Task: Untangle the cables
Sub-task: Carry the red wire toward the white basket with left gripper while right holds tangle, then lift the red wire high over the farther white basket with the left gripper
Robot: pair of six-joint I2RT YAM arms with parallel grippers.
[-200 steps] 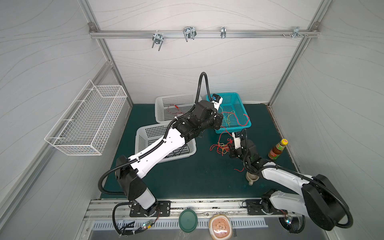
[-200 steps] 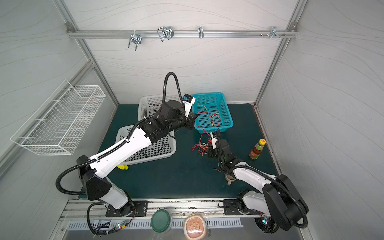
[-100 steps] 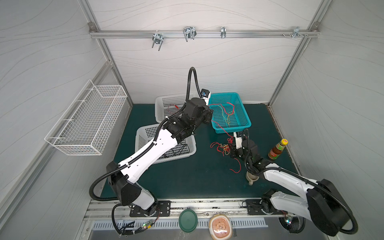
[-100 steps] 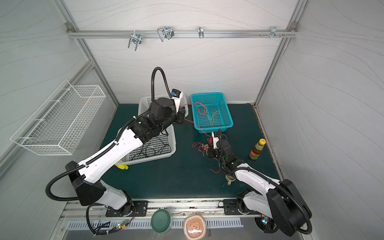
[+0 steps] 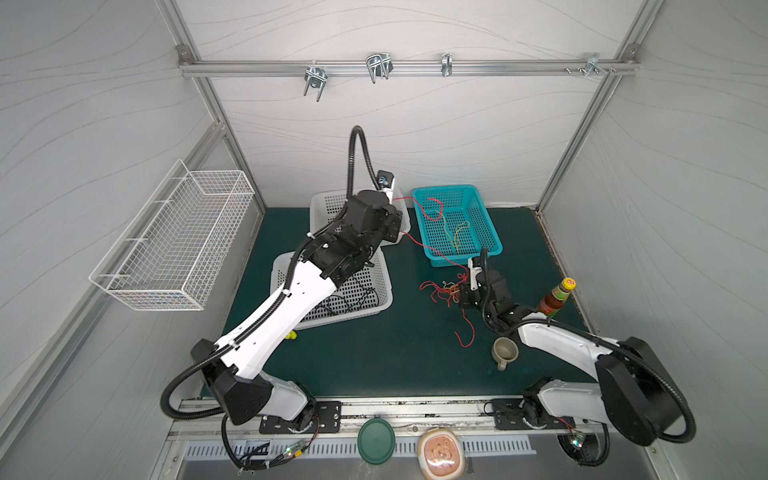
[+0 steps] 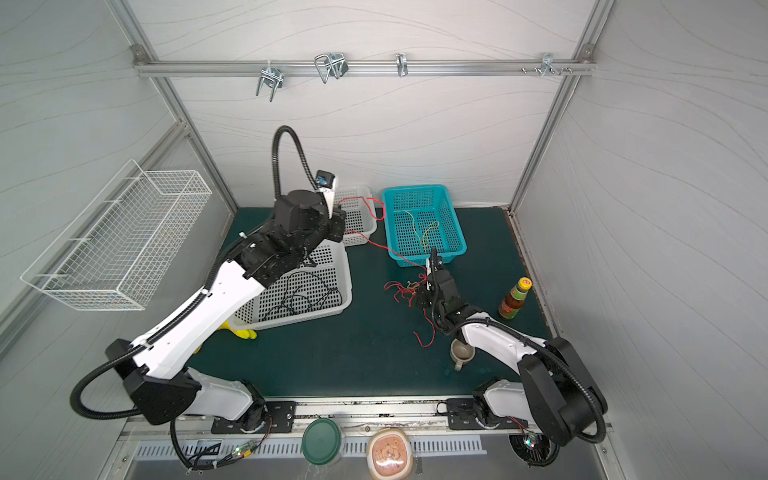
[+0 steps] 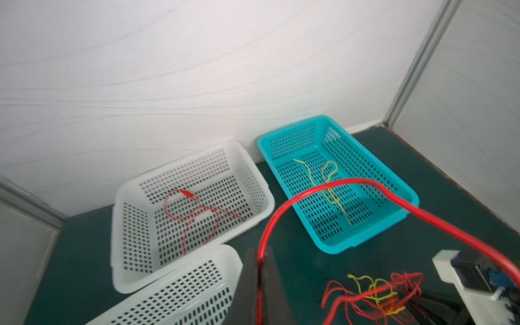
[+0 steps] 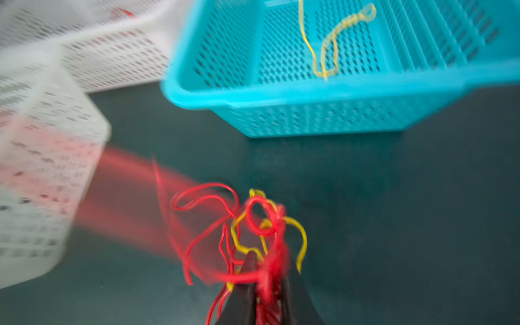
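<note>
The cables lie as a tangle of red and yellow wires (image 5: 444,289) on the green mat in front of the teal basket (image 5: 444,188). My right gripper (image 8: 267,270) is shut on this tangle (image 8: 253,222), low over the mat. My left gripper (image 7: 260,253) is shut on one red cable (image 7: 357,180). That red cable (image 5: 432,249) runs from it down past the teal basket's corner to the tangle. The left gripper (image 5: 398,232) hangs above the white baskets. One yellow cable rests in the teal basket.
The back white basket (image 7: 118,225) holds a red clip cable (image 7: 194,213). The front white basket (image 5: 374,307) holds black cables (image 5: 345,303). A sauce bottle (image 5: 555,297) and a mug (image 5: 505,352) stand by the right arm. A wire rack (image 5: 174,241) hangs on the left wall.
My left gripper has moved left from the teal basket toward the white baskets, drawing the red cable out of the tangle. The right gripper has stayed on the tangle.
</note>
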